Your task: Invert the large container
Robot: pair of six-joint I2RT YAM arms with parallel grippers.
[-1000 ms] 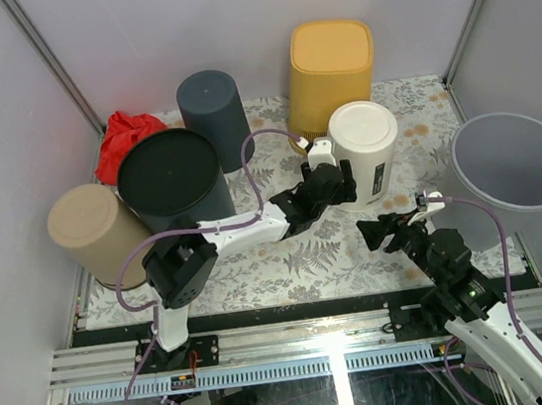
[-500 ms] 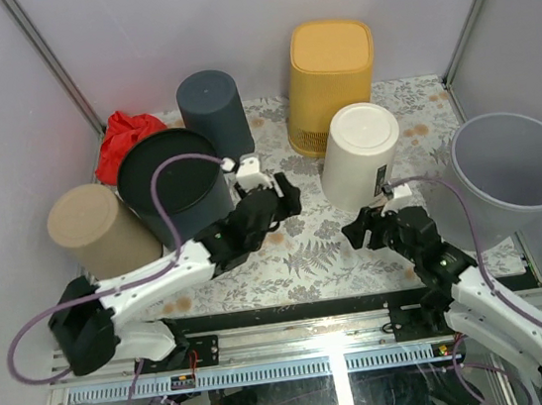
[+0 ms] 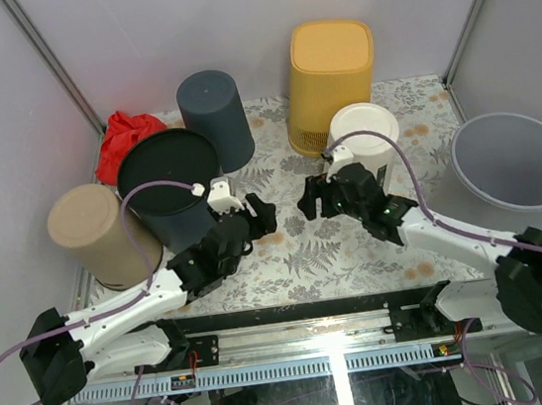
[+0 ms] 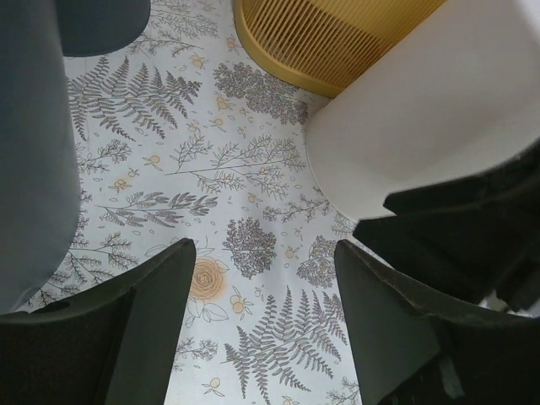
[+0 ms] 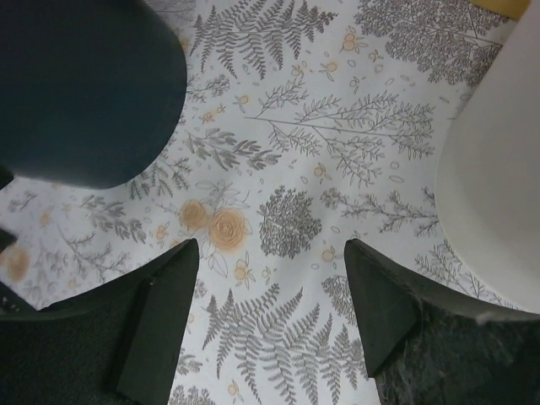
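The large container [image 3: 515, 158], a grey bucket, stands mouth up at the table's right edge, apart from both arms and seen only in the top view. My left gripper [image 3: 263, 214] [image 4: 266, 253] hovers open over the flowered mat at mid-table, nothing between its fingers [image 4: 143, 312]. My right gripper [image 3: 309, 200] [image 5: 270, 249] faces it from the right, also open and empty, its fingers [image 5: 384, 295] above the mat. A white container [image 3: 365, 140] [image 4: 430, 110] [image 5: 498, 194] stands bottom up just behind the right gripper.
Behind stand a yellow basket [image 3: 333, 79] [image 4: 329, 38] and a dark grey container [image 3: 215, 115], both bottom up. A wide black container [image 3: 170, 181] [image 4: 34, 152] and a tan one [image 3: 95, 231] stand at the left, with a red cloth [image 3: 123, 142] in the back corner.
My left gripper drew back leftward from the white container to mid-table. My right arm reached forward and left, ending in front of the white container. Both stayed open.
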